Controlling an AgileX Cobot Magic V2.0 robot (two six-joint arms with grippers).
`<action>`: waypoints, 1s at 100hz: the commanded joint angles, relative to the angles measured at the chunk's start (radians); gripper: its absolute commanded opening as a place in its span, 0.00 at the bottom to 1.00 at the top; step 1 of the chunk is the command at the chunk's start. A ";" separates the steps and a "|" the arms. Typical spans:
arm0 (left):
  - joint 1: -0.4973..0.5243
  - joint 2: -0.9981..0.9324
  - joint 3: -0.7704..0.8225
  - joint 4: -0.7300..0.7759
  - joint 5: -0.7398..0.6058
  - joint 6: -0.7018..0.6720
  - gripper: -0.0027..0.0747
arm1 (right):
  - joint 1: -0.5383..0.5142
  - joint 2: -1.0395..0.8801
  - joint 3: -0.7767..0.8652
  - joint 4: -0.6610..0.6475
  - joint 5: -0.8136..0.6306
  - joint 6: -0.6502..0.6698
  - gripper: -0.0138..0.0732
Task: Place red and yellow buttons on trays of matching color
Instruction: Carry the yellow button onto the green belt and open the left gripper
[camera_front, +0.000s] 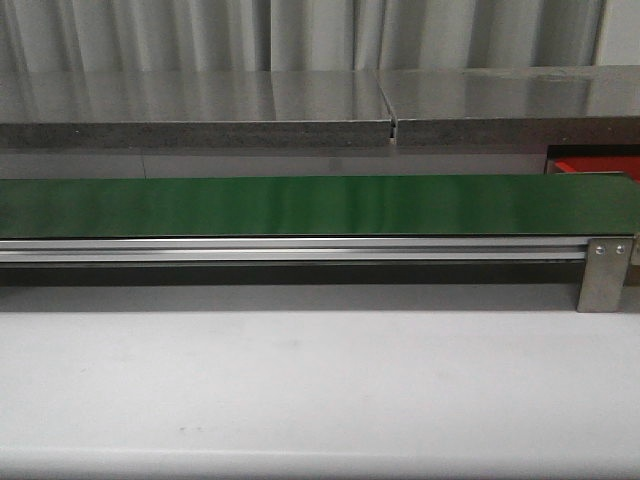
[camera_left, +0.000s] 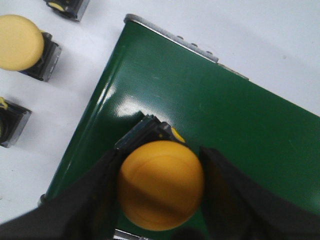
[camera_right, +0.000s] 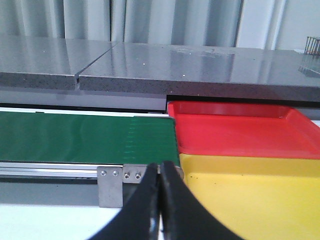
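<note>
Yellow button (camera_left: 161, 184), cap toward wrist cam, clamped in left gripper (camera_left: 160, 200) over green belt (camera_left: 235, 125); right gripper (camera_right: 160, 200) closed, empty.

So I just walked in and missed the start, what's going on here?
The left gripper is shut on a yellow button, holding it over one end of the green conveyor belt. More yellow buttons sit on the white table beside the belt. The right gripper is shut and holds nothing, near the belt's other end, where a red tray and a yellow tray lie bare.
</note>
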 joint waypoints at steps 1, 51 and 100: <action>-0.006 -0.047 -0.037 -0.018 -0.022 0.000 0.34 | -0.005 -0.018 -0.022 -0.008 -0.080 -0.005 0.02; -0.006 -0.047 -0.037 -0.015 -0.025 0.010 0.73 | -0.005 -0.018 -0.022 -0.008 -0.080 -0.005 0.02; -0.006 -0.054 -0.163 -0.023 0.033 0.010 0.75 | -0.005 -0.018 -0.022 -0.008 -0.080 -0.005 0.02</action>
